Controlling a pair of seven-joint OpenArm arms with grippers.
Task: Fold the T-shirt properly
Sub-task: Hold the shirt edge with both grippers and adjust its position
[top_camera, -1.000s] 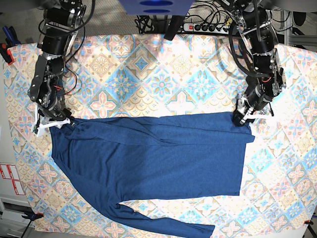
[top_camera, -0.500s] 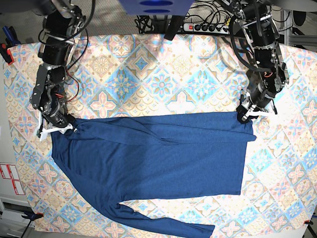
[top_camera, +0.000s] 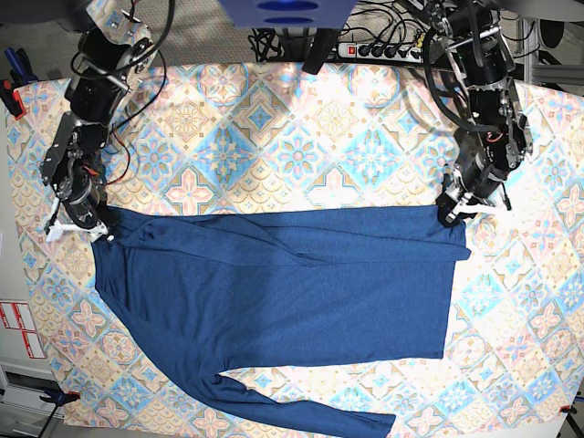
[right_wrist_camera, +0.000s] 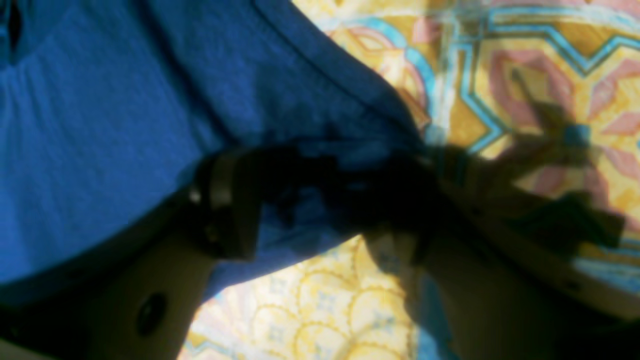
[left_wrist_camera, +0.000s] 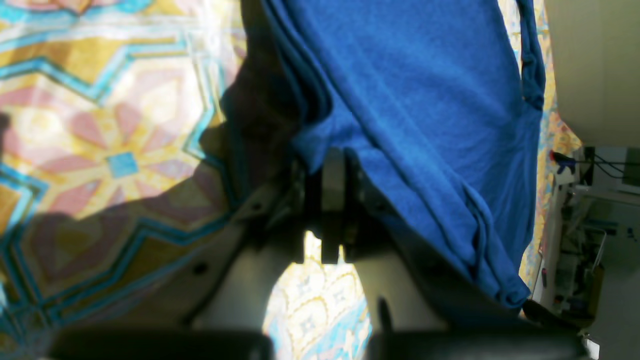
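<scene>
Large dark navy-blue long-sleeved T-shirt (top_camera: pixel 274 283) of soft matte knit lies spread flat across the middle of the table, on a patterned tablecloth (top_camera: pixel 274 137) with pastel blue, yellow and pink tile motifs. Body of the shirt forms a wide rough rectangle; one long sleeve trails off along the near edge toward the bottom of the base view, and a second sleeve looks folded across the upper body as a shallow diagonal ridge. Fabric mostly smooth, small wrinkles bunching at both top corners. Left gripper (top_camera: pixel 453 211) sits at the shirt's top corner on the base view's right, jaws pressed together pinching a layered fold of the cloth; in the left wrist view the fabric gathers in soft pleats right at the fingertips (left_wrist_camera: pixel 332 175). Right gripper (top_camera: pixel 78 224) is at the opposite top corner, jaws spread wide, shirt edge lying between and under them in the blurry right wrist view (right_wrist_camera: pixel 320 195), no pinch visible. Bare cloth runs wide above the shirt; narrower strips at both sides and along the near edge.
</scene>
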